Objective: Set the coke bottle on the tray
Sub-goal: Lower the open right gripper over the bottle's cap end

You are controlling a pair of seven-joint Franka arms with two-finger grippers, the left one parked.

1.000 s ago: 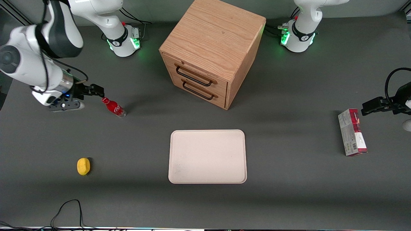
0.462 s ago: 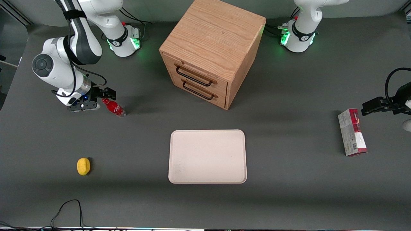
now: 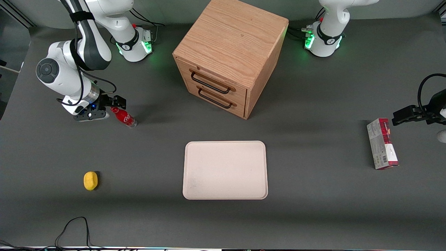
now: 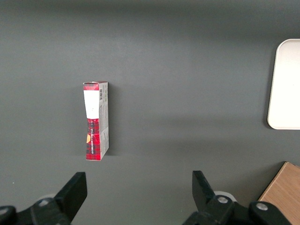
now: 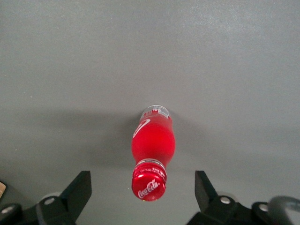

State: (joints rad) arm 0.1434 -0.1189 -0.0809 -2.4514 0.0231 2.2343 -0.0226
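Above coke bottle (image 5: 152, 150) cap: pincer (image 5: 143, 194) spread, fingers either side, not touching.

The coke bottle (image 5: 152, 152), standing between the open jaws of the gripper (image 5: 143, 187), looks like glossy red plastic with a shiny cap. The bench (image 3: 313, 195) is matt dark grey. The tray (image 3: 225, 170) is smooth matt cream; the drawer cabinet (image 3: 230, 52) is grained wood.
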